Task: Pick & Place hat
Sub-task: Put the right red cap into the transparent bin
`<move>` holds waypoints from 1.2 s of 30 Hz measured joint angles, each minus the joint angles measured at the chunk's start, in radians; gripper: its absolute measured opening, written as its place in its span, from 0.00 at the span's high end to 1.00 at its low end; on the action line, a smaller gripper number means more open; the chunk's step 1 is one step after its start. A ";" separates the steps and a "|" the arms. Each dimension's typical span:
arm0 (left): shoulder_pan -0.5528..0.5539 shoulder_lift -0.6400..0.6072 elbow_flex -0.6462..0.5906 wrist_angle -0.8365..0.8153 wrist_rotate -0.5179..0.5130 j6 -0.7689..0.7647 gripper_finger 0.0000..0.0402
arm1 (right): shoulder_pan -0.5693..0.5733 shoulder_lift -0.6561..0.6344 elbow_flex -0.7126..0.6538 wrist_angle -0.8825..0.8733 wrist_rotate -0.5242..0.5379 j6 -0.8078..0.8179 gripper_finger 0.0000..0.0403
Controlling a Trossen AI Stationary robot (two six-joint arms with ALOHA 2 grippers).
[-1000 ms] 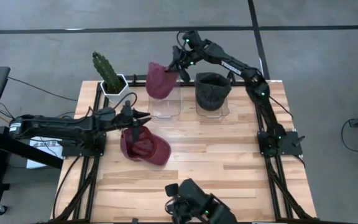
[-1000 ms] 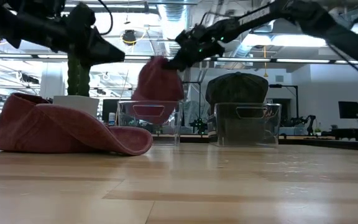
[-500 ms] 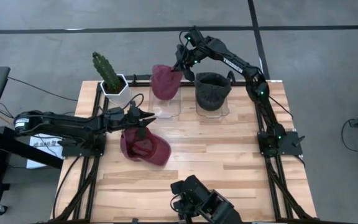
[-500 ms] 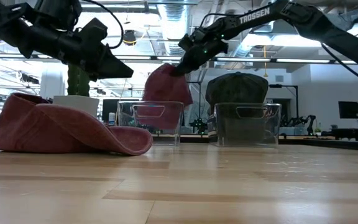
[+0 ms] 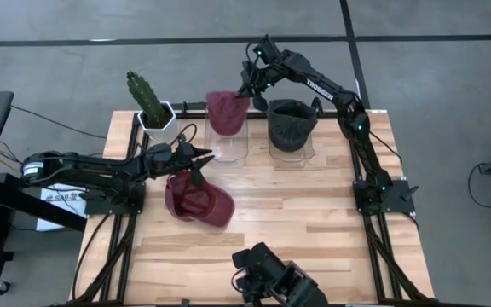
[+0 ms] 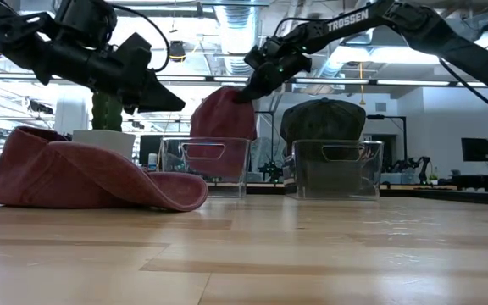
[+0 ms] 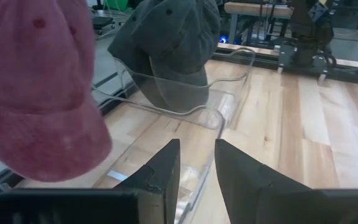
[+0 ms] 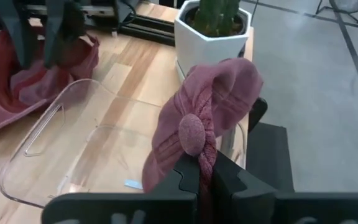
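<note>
A maroon hat (image 5: 227, 112) hangs over the left clear bin (image 5: 228, 148) at the table's far side, with my right gripper (image 5: 247, 92) shut on it. A second maroon hat (image 5: 197, 201) lies on the table by its brim and crown edge. My left gripper (image 5: 204, 157) hovers open just above that hat's far edge, pointing toward the bins, with nothing between its fingers (image 7: 166, 167). A dark hat (image 5: 291, 125) sits in the right clear bin (image 6: 337, 169). My right gripper pinches the hat's crown cloth between its two fingers (image 8: 185, 180), right beside the top button (image 8: 192, 132). The fingers slant down from the table's far right. The hat hangs slack below them, lifted clear of the table, its lower part (image 6: 220, 140) level with the bin's rim.
A potted cactus (image 5: 149, 104) stands at the far left corner, close to the left bin. The wooden table (image 5: 314, 222) shows bare boards toward its near and right sides. A camera mount (image 5: 271, 277) sits at the near edge.
My left gripper has gone toward the table's right edge and a little down, closer to the left bin, staying open. My right gripper has tipped and turned, and the hanging maroon hat has swung slightly rightward over the bin.
</note>
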 joint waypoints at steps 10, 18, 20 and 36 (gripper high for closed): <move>0.003 0.000 0.000 0.000 0.000 0.000 0.76 | 0.048 0.000 -0.001 0.004 0.110 0.006 1.00; 0.003 0.000 0.000 0.002 0.000 -0.003 0.76 | 0.068 0.024 -0.001 0.070 0.226 0.097 1.00; 0.003 0.000 0.000 0.003 0.000 -0.004 0.76 | 0.063 0.050 -0.002 0.101 0.245 0.114 1.00; -0.002 0.000 0.000 0.006 0.000 -0.031 0.76 | 0.039 0.077 -0.001 0.065 0.213 0.091 0.77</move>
